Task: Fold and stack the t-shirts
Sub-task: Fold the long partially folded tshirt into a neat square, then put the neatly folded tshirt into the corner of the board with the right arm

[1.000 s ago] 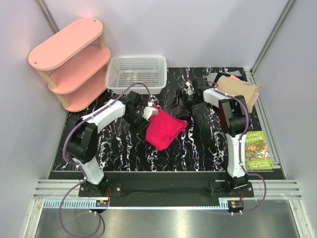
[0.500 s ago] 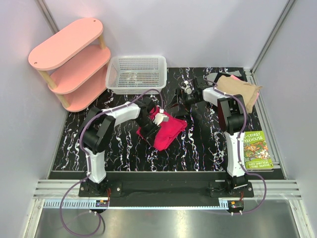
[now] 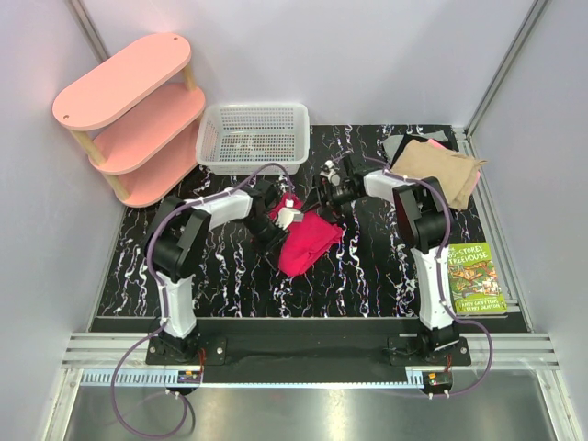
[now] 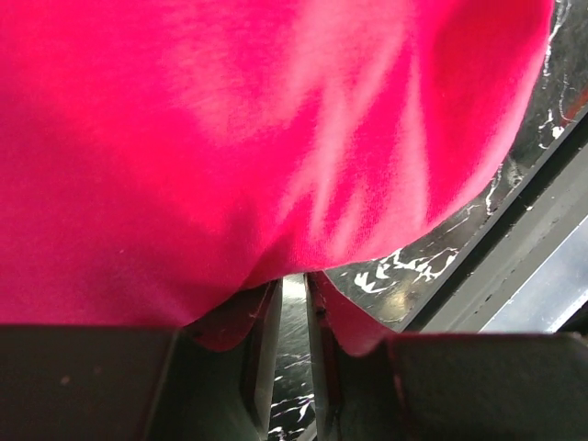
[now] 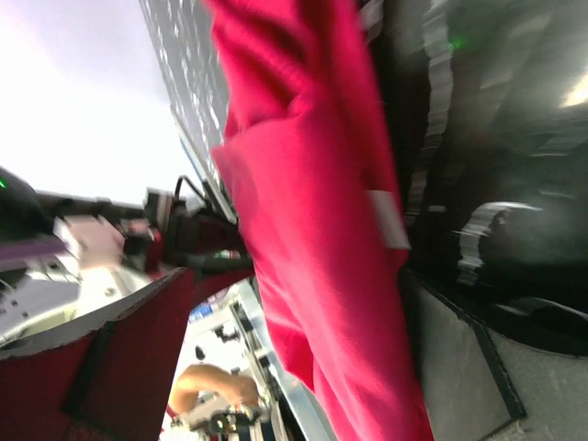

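From above, the crimson tee (image 3: 310,241) lies bunched in the middle of the black marbled table (image 3: 220,276), between the two arms. The left gripper (image 3: 287,219) sits on its upper left edge and the right gripper (image 3: 326,191) is at its top edge. This view is too small to show how either pair of fingers stands.

The left wrist camera shows it for that arm. Crimson cloth fills nearly the whole picture and hangs over the fingers (image 4: 262,340), which are drawn almost together with only a slit of table showing between them. The cloth bunches around their tips, pinched there. A strip of table and its metal edge show at the lower right.

The right wrist picture is blurred. The tee runs down its middle as a long fold, and this gripper's fingers stand wide apart on either side of it, released. I cannot tell whether they touch the cloth. The other arm shows at the left, which its own camera cannot give.

Only the top view shows the rest. A tan shirt (image 3: 441,168) lies folded at the far right corner on top of a grey one (image 3: 399,145), with a bit of pale pink (image 3: 440,140) behind, well apart from the tee. A white basket (image 3: 216,147) stands at the far edge, a pink shelf (image 3: 119,87) is off the left corner, and a book (image 3: 476,278) lies near the right arm.
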Robot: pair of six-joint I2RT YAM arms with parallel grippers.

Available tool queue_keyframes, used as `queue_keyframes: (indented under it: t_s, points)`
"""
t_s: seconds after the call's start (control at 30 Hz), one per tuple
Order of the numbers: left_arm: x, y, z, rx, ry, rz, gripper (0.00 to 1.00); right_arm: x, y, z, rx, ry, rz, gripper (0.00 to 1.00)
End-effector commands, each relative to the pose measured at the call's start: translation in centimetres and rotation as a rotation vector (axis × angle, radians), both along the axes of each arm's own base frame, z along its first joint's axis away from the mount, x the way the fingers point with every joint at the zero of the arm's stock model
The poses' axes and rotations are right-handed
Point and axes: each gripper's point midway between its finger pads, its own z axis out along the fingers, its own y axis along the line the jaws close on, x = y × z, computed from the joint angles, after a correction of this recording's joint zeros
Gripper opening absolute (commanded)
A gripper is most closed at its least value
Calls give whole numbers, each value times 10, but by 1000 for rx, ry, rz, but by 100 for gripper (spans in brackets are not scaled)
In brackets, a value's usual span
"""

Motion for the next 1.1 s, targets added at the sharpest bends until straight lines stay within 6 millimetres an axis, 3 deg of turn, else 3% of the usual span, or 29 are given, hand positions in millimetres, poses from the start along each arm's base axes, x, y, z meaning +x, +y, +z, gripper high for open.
queue_keyframes:
  t_s: [0.0,0.17,0.37,0.73,0.77,0.8,0.87,0.9,0.93,1.0,1.07]
  points:
    - [37,19,7,12,-138,39,23,-45,6,-63,-176,42,50,100]
    - [59,39,6,39,-176,82,23,-72,9,-71,-187,62,56,100]
    - [70,52,15,44,-211,100,23,-95,3,-82,-202,79,40,100]
    - [59,50,22,21,-203,93,23,-90,15,-94,-238,46,13,100]
    - [58,50,21,22,-200,90,23,-89,17,-95,-235,43,11,96]
    - [55,50,20,24,-195,87,23,-89,18,-96,-230,47,12,81]
    - [52,48,22,17,-194,80,23,-89,19,-101,-234,57,9,62]
    - [50,49,20,17,-186,81,23,-90,19,-105,-239,69,5,37]
    - [48,48,23,13,-188,77,23,-89,17,-110,-253,73,-3,23]
    - [47,50,23,15,-191,75,23,-89,16,-114,-268,74,-10,4]
    - [44,51,24,15,-193,72,23,-89,15,-116,-271,66,-11,0]
